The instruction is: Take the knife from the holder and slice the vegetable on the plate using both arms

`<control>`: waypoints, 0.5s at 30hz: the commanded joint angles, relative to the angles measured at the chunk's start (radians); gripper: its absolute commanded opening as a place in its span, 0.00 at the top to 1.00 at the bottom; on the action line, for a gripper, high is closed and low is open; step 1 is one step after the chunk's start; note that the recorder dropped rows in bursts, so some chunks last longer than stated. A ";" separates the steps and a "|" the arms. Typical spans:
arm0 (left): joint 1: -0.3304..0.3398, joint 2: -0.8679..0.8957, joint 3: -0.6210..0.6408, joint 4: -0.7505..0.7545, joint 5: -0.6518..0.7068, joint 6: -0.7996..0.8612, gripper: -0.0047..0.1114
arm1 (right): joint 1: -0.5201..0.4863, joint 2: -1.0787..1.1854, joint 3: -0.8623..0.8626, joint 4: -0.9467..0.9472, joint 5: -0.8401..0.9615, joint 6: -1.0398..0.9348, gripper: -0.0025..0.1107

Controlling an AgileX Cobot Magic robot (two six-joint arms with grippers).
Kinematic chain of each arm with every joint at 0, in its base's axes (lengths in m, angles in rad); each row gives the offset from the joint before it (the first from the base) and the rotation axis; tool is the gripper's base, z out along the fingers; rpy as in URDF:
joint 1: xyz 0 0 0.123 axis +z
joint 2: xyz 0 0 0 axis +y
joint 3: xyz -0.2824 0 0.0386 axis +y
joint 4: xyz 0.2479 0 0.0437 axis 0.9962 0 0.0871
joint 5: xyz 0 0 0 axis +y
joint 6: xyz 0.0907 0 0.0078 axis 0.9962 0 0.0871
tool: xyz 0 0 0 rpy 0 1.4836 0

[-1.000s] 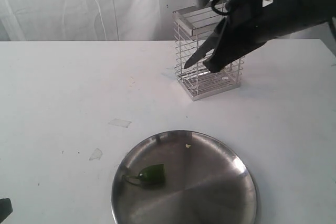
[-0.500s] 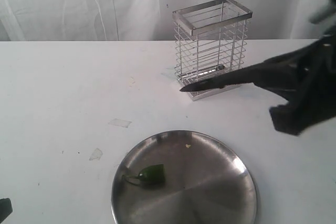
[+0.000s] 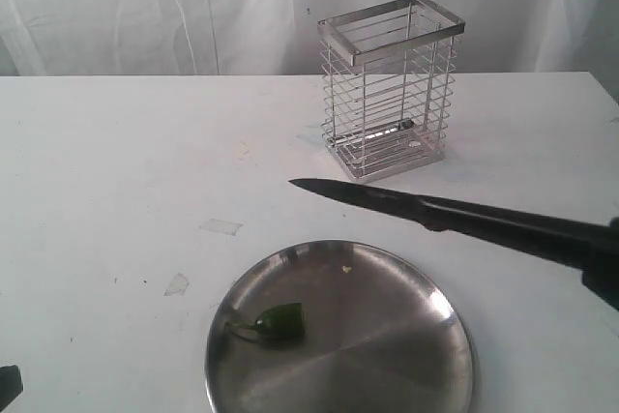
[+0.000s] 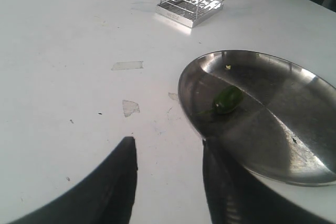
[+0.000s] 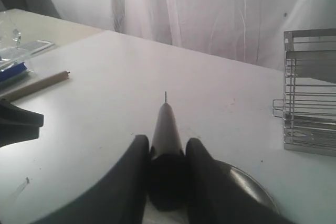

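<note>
Holding knife (image 3: 455,216) in R end effector (image 5: 167,153), veg (image 3: 280,320) on plate (image 3: 387,365)

Bright diffuse light; plate (image 3: 435,309) glares, foreground perhaps blurred.

White tbl (image 5: 105,72) stretches fwd of right gripper (image 5: 167,148) fingers (image 5: 131,182); white draped curtain (image 5: 173,9) hangs well beyond them, at tbl's far edge. Beige side tbl (image 5: 42,27) w/ wooden rod (image 5: 37,85) + clear plastic items (image 5: 18,43) off past one finger's outer side. Light soft, even; shadows faint.
</note>
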 commanded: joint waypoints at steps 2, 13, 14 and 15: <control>0.004 -0.005 0.003 -0.006 0.002 -0.001 0.57 | -0.005 -0.136 0.063 0.071 -0.001 -0.011 0.98; 0.004 -0.005 0.003 -0.006 0.002 -0.001 0.57 | -0.005 -0.198 0.083 0.098 0.009 -0.011 0.98; 0.004 -0.005 0.003 -0.006 0.002 -0.001 0.57 | -0.005 -0.198 0.083 0.098 0.009 -0.011 0.98; 0.004 -0.005 0.003 -0.006 0.002 0.009 0.57 | -0.005 -0.198 0.083 0.098 0.009 -0.011 0.98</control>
